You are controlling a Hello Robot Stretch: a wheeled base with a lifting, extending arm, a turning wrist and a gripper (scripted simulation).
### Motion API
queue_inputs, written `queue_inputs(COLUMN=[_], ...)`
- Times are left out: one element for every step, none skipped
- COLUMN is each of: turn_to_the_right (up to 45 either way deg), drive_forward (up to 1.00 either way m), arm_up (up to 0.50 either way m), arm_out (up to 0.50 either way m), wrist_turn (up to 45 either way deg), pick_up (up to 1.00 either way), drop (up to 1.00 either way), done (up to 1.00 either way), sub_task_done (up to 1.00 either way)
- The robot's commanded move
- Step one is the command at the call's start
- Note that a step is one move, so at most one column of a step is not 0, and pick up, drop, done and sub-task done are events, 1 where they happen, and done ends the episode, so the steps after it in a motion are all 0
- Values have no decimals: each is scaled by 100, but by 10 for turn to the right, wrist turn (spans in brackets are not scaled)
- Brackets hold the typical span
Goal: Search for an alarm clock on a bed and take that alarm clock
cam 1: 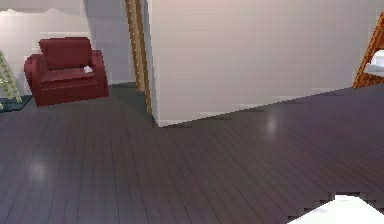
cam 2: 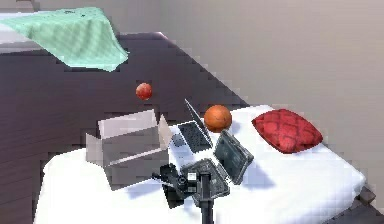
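Observation:
A bed (cam 2: 300, 185) with a white cover lies across the lower part of the arm side view. On it stand an open cardboard box (cam 2: 128, 145), an open laptop (cam 2: 195, 135), a second dark open device (cam 2: 233, 158), an orange ball (cam 2: 217, 118) and a red pillow (cam 2: 286, 130). The arm (cam 2: 206, 205) rises from the bottom edge, and the gripper (cam 2: 170, 186) sits over the bed's near part just below the box. I cannot tell whether it holds anything. The bed's white corner (cam 1: 345, 210) shows at the forward view's bottom right.
A small red ball (cam 2: 145, 91) lies on the dark floor beyond the bed. A green blanket (cam 2: 75, 35) covers another bed at upper left. The forward view has a red armchair (cam 1: 66, 68), a wall corner (cam 1: 155, 80) with a wooden door frame (cam 1: 138, 50), and open dark floor.

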Motion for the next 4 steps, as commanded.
queue_inputs(turn_to_the_right=[0,0,0,0], drive_forward=[0,0,0,0], arm_up=[-30,0,10,0], arm_out=[0,0,0,0], wrist_turn=[0,0,0,0], pick_up=[0,100,0,0], drop=[0,0,0,0], done=[0,0,0,100], sub_task_done=[0,0,0,0])
